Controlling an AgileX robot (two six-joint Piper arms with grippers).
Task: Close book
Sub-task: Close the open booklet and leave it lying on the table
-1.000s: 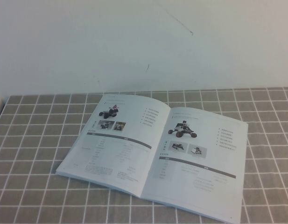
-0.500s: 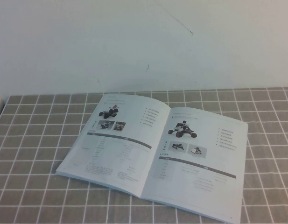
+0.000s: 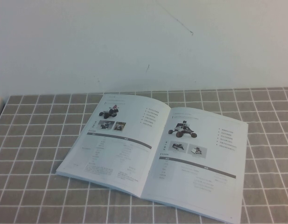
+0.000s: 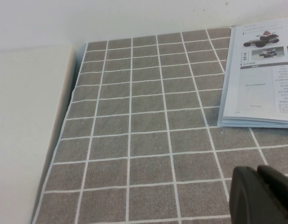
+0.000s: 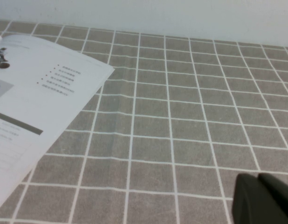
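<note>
Nothing had moved since the earlier frames. Left gripper (image 4: 263,196) hung low at near left, right gripper (image 5: 265,198) at near right; whether either was apart or together could not be told. Between and beyond them, the open book (image 3: 153,158) lay flat on the checked desk (image 3: 31,140), spine running near to far. Only the wrist views showed the grippers; only the high view showed the whole book.

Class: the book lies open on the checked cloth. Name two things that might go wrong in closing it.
1. The book lies flat with thin pages; the left gripper, over the cloth left of it, may lift one sheet only or crease it.
2. The right gripper, over the cloth right of it, may push book and cloth sideways.
</note>
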